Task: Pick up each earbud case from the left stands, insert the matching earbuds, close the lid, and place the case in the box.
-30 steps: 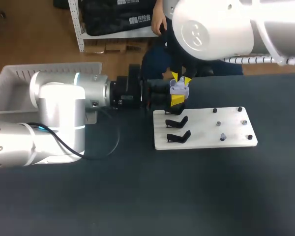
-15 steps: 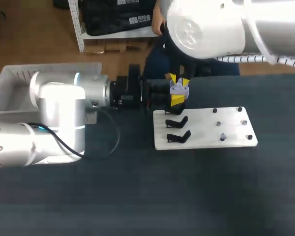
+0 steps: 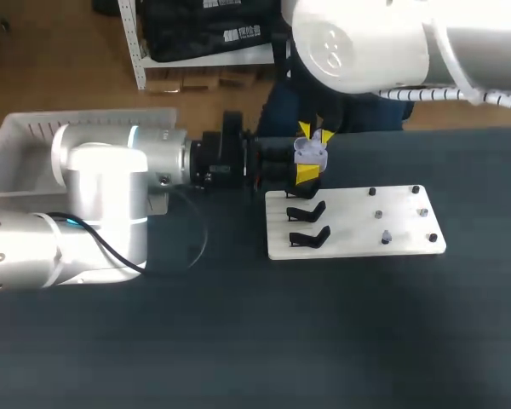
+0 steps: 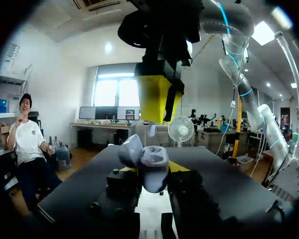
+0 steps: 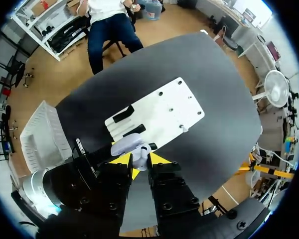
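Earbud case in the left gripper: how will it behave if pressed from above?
The earbud case looks small, hard and rounded, so it may twist or slip in the left gripper. Its lid stands open, probably the fragile part and apt to swing shut.

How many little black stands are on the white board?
3. Two black hook-shaped stands lie bare on the white board, one nearer me, one behind it; a third barely shows beneath the pale purple earbud case.

Left tool point(image 3: 306, 172) gripping lavender case point(image 3: 310, 153), right tool point(image 3: 315, 135) above, white board point(image 3: 358, 223) near
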